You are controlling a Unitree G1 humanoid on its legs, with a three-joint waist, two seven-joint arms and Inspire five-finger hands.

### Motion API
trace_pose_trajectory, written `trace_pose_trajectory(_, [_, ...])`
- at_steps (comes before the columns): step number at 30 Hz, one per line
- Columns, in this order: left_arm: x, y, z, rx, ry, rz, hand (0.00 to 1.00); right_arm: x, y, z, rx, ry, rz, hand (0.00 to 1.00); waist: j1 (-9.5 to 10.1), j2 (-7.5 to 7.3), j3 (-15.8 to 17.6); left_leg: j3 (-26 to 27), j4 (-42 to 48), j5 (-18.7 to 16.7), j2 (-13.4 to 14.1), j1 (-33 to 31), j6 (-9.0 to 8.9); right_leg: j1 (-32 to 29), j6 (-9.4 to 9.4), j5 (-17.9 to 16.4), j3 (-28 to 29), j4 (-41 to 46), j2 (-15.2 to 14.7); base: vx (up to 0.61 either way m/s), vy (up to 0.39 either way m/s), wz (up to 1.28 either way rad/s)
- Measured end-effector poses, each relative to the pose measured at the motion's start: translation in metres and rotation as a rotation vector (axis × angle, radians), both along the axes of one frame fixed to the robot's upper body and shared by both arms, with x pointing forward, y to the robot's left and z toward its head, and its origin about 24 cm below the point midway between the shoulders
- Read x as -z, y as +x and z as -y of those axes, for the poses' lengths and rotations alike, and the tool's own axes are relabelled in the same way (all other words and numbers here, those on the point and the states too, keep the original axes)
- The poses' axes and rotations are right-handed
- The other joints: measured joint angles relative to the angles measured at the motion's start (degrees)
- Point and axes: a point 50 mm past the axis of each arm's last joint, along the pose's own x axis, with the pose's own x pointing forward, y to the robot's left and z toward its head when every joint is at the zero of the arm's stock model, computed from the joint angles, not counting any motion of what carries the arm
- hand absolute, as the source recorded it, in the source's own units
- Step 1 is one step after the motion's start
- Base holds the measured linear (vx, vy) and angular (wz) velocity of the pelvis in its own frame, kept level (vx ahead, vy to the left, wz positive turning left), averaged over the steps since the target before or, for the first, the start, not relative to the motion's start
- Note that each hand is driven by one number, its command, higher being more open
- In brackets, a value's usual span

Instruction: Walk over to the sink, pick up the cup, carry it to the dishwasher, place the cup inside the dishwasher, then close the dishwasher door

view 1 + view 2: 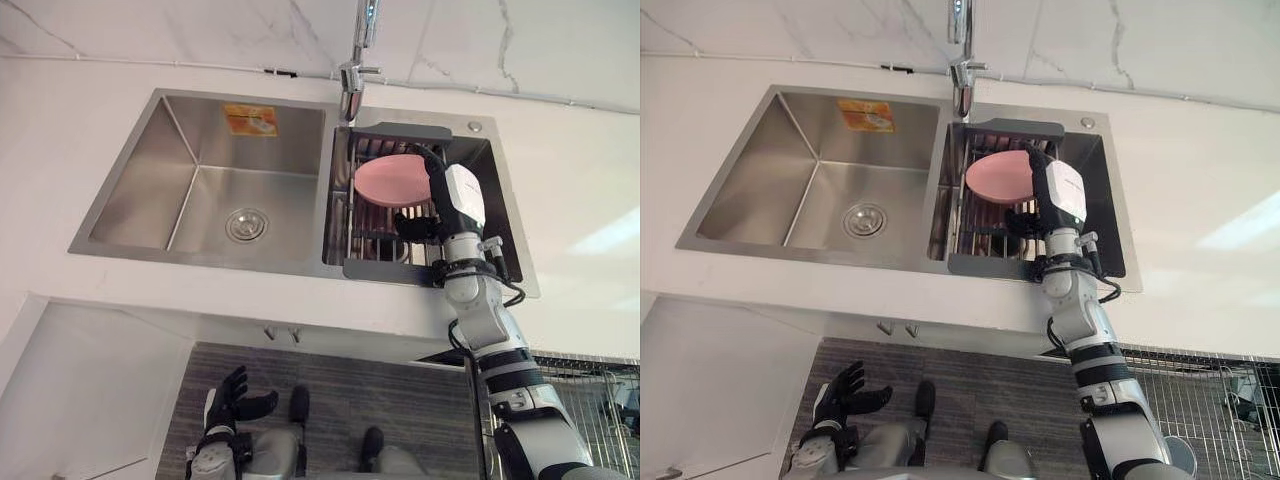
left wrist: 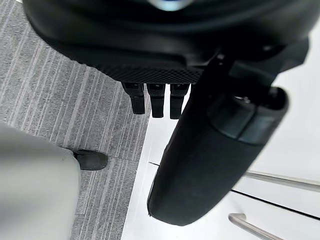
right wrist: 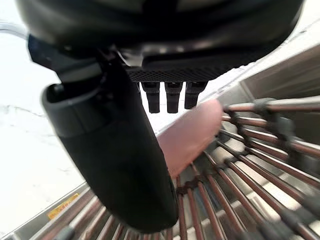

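Centre right, the right hand (image 1: 418,224) reaches into the sink's (image 1: 230,190) rack (image 1: 385,268), fingers straight, just beside the pink cup (image 1: 390,180). The left hand (image 1: 232,392) hangs spread, lower left.

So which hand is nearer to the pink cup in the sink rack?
The right. The right hand is up in the sink rack, close beside the pink cup; the left hand hangs low, below the counter, far from it.
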Motion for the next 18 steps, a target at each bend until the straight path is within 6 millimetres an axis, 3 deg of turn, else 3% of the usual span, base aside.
trace_pose_trajectory(1, [0.0,0.0,0.0,-0.004,-0.002,0.0,0.9,-0.002,0.003,0.0,0.001,-0.016,-0.002,0.3,0.09,0.01,0.0,-0.1,0.0,0.0,0.2,-0.1,-0.03,0.0,-0.16,0.2,0.1,0.0,0.1,0.0,0.0,0.0])
trace_pose_trajectory(9, [-0.002,0.005,0.0,-0.035,-0.01,0.019,0.9,-0.025,0.025,0.0,0.009,-0.144,0.006,0.3,1.57,0.23,0.6,-0.8,0.0,0.6,1.6,-1.9,-0.85,-1.8,-0.87,1.3,0.6,0.0,1.6,-0.02,-0.015,0.02])
trace_pose_trajectory(18, [-0.003,0.009,0.001,-0.044,-0.02,0.031,0.9,-0.047,0.032,-0.003,-0.01,-0.177,0.051,0.3,1.75,0.5,1.8,-1.1,0.0,0.8,2.0,-2.6,-1.14,-2.2,-1.14,1.1,0.8,-0.2,2.1,-0.01,-0.014,0.02])
